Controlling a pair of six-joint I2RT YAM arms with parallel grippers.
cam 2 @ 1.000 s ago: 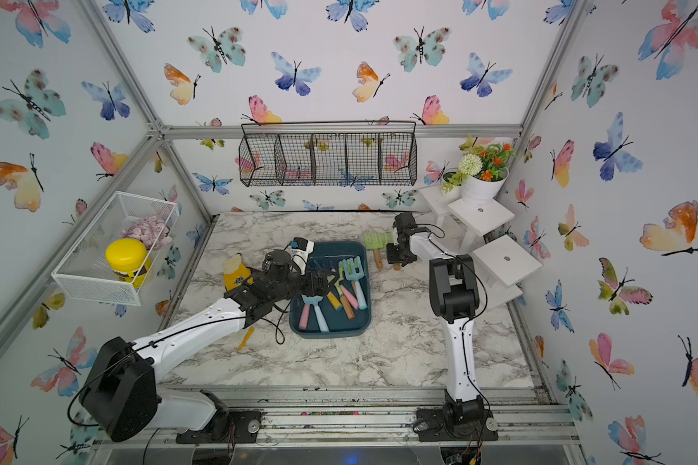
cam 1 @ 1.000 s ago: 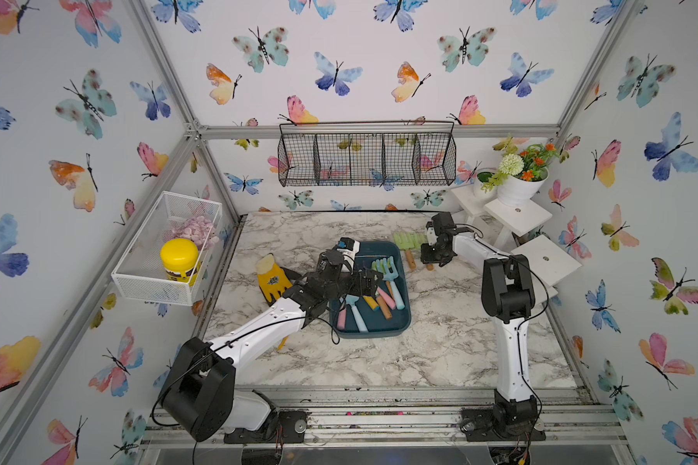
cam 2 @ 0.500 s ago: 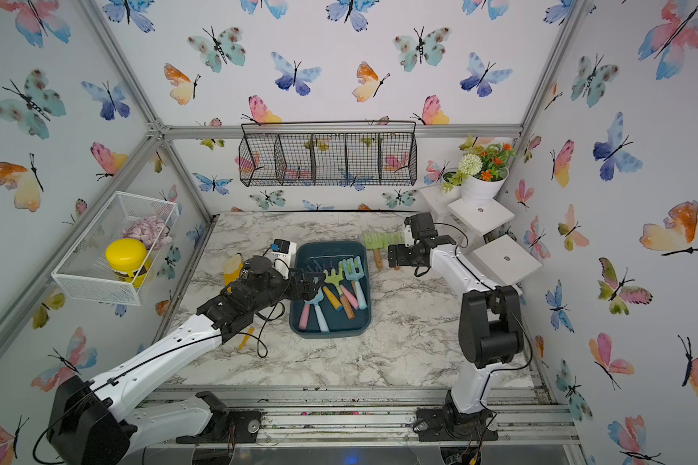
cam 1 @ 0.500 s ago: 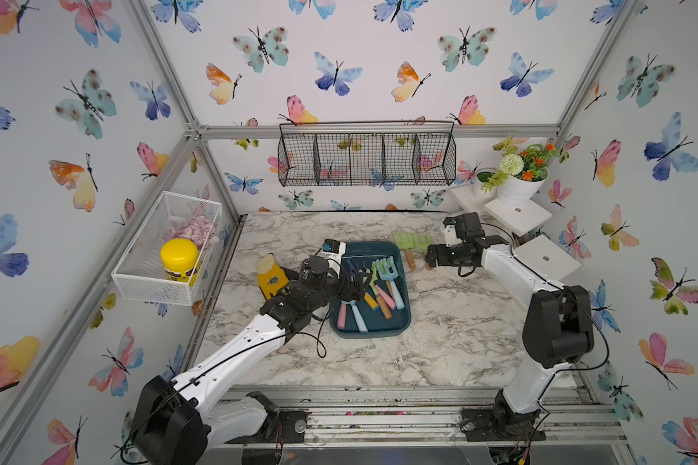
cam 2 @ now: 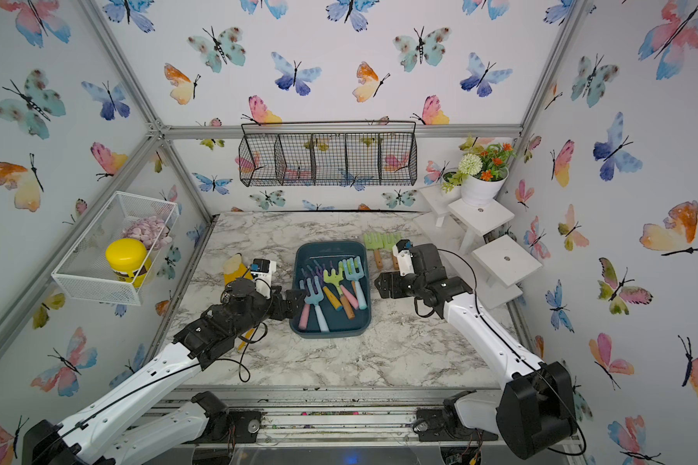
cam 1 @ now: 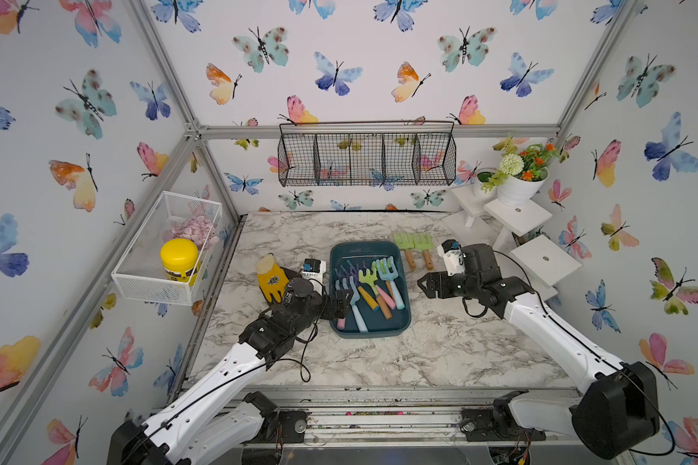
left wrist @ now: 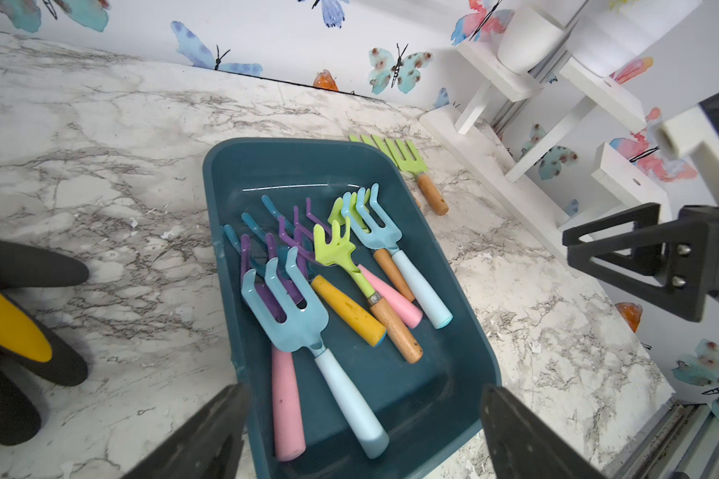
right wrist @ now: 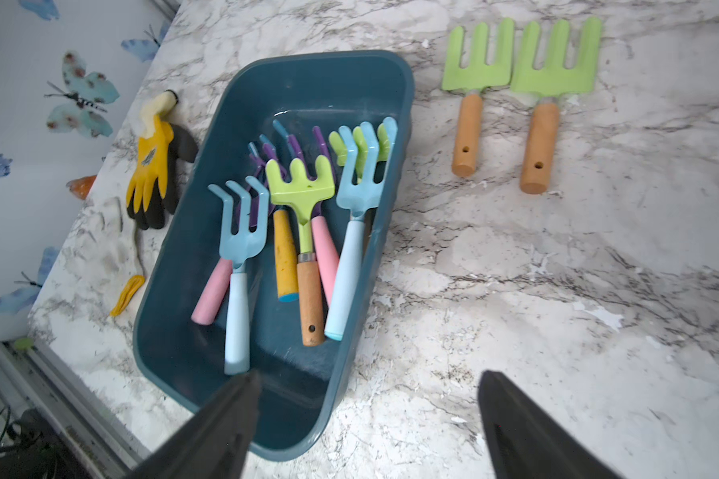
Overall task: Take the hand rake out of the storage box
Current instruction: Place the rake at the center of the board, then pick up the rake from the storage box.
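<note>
The storage box (cam 1: pixel 359 253) (cam 2: pixel 326 251) is a dark teal tub in the middle of the marble table, seen in both top views. Several hand rakes lie in it, among them a blue rake (left wrist: pixel 285 309) with a pale blue handle and a green rake (right wrist: pixel 302 186) with a wooden handle. Two green hand rakes (cam 1: pixel 414 243) (right wrist: pixel 519 70) lie on the table beyond the box's far right corner. My left gripper (cam 1: pixel 341 304) (left wrist: pixel 364 390) hangs open and empty at the box's near left rim. My right gripper (cam 1: pixel 424 284) (right wrist: pixel 370 375) is open and empty, over the table just right of the box.
A yellow and black glove (cam 1: pixel 273 280) lies left of the box. A white mesh basket (cam 1: pixel 146 282) with a yellow-lidded jar hangs on the left wall. On the back wall hangs a black wire basket (cam 1: pixel 365 159). White stepped shelves (cam 1: pixel 545 259) with a flower pot stand at the right.
My right gripper has opened and drawn back from the green rakes at the back toward the front. My left gripper has pulled back from over the box to its near left rim.
</note>
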